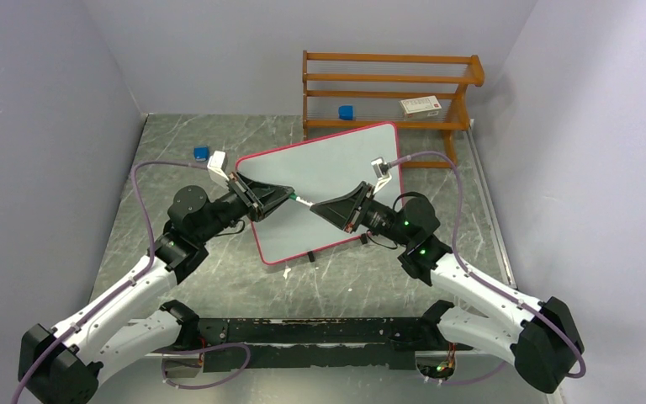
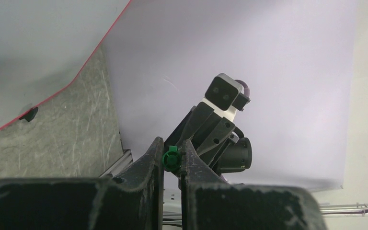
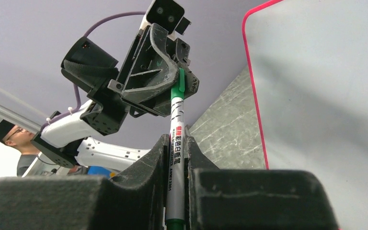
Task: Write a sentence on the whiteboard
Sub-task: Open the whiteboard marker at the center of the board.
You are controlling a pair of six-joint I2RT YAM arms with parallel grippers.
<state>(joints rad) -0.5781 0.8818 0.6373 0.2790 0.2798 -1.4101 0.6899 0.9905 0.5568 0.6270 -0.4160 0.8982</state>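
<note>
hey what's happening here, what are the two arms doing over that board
Both arms meet above the whiteboard, sharing one marker. The right gripper is clamped on the marker's barrel, and the left gripper is closed on its green cap, so it looks like the cap is about to be pulled off. The board shows no writing.

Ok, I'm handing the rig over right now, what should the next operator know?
Tools: left tool shut on the green plastic cap; right tool shut on the white printed marker barrel.
The marker spans both tools above the large white pink-framed whiteboard on the grey table.
Done: marker picked up, both grips set.
Left: cap looks still seated, so pull it off, then write the sentence; no writing shows on the board.
</note>
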